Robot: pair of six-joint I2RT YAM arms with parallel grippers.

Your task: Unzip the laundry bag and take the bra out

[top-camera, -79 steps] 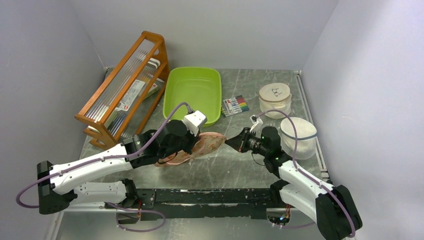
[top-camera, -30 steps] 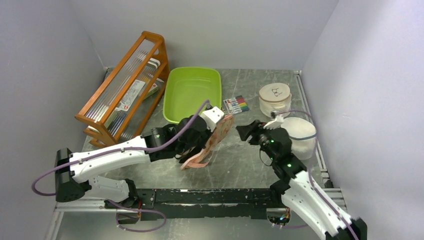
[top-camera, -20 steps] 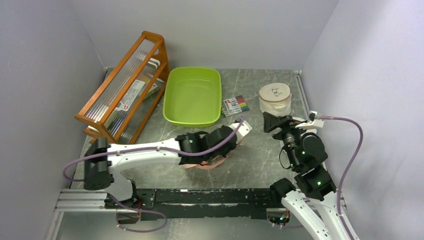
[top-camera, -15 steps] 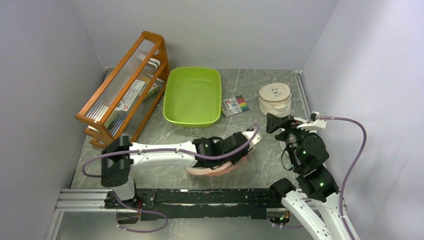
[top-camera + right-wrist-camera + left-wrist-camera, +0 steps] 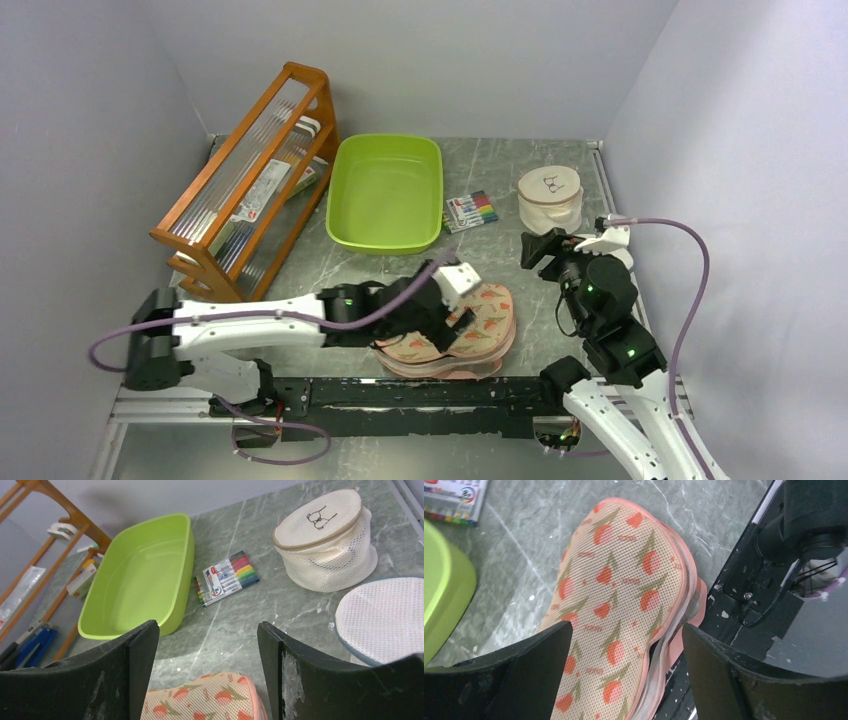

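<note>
- The grey marbled table carries everything.
- A wooden rack stands along its left side.
- A lime-green tub sits at the back, beside the rack.
- The laundry bag lies flat, printed side up, at the table's near edge between the two arms.
- The left hand hangs over the bag, fingers spread wide, gripping nothing.
- The right hand is raised right of the bag, fingers apart and empty.
- Two round white mesh tubs sit far right.
- A marker pack lies beside the green tub.
</note>
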